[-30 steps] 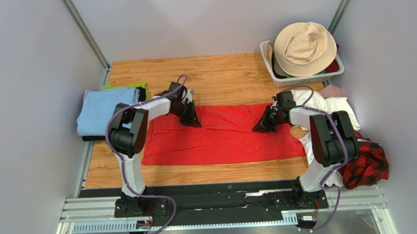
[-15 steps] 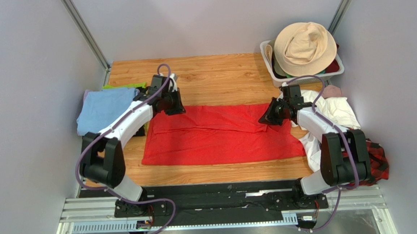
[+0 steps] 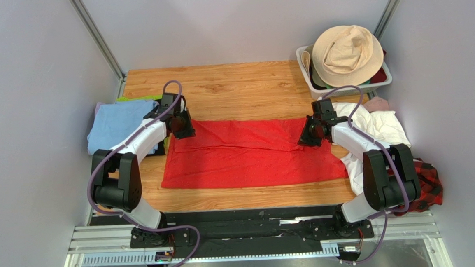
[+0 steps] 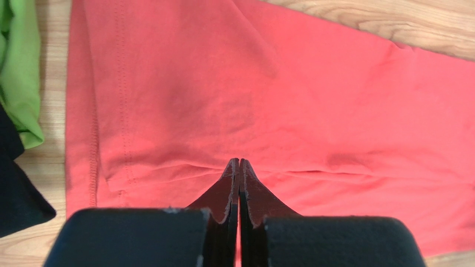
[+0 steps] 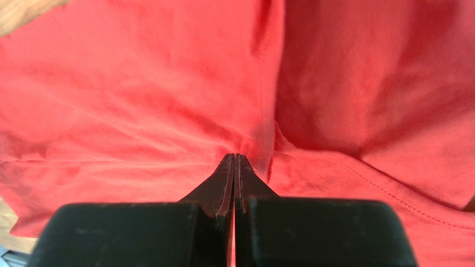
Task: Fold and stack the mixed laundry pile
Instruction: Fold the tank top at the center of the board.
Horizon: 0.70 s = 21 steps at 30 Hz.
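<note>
A folded light blue cloth [image 3: 118, 125] lies at the left edge of the wooden table [image 3: 243, 83], on a black cloth [image 4: 14, 194] and beside a green cloth [image 4: 19, 67], and a white basket [image 3: 327, 92] topped by a beige hat [image 3: 348, 53] sits at the far right corner.

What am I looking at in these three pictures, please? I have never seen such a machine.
These are two robot arms bolted at the near edge of a wooden table. The wide picture comes from a camera above; the two close ones come from cameras on the wrists. A red T-shirt lies flat across the table. The left gripper and the right gripper are both shut, tips at the shirt; whether they pinch it I cannot tell. Beside it lie a light blue cloth, white cloths, a plaid shirt and a basket with a hat.
</note>
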Each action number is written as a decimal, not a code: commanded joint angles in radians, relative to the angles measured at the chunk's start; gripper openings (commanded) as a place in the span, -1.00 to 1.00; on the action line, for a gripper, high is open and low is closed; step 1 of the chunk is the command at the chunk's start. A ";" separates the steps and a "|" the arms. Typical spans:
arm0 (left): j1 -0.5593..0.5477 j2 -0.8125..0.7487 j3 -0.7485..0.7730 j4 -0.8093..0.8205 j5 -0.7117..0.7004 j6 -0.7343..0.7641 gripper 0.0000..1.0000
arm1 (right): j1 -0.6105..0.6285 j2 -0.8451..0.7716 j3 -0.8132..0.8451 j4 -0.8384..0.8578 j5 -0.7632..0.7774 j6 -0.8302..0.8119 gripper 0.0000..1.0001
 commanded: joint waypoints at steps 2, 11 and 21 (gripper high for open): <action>0.020 0.030 0.038 0.002 -0.083 -0.033 -1.00 | 0.011 0.033 0.132 -0.027 0.109 -0.027 -1.00; 0.060 0.208 0.105 -0.076 -0.056 -0.053 -1.00 | 0.011 0.254 0.308 -0.078 0.221 -0.065 -1.00; 0.051 0.272 0.162 -0.175 -0.126 -0.040 -1.00 | 0.021 0.435 0.451 -0.156 0.272 -0.021 -1.00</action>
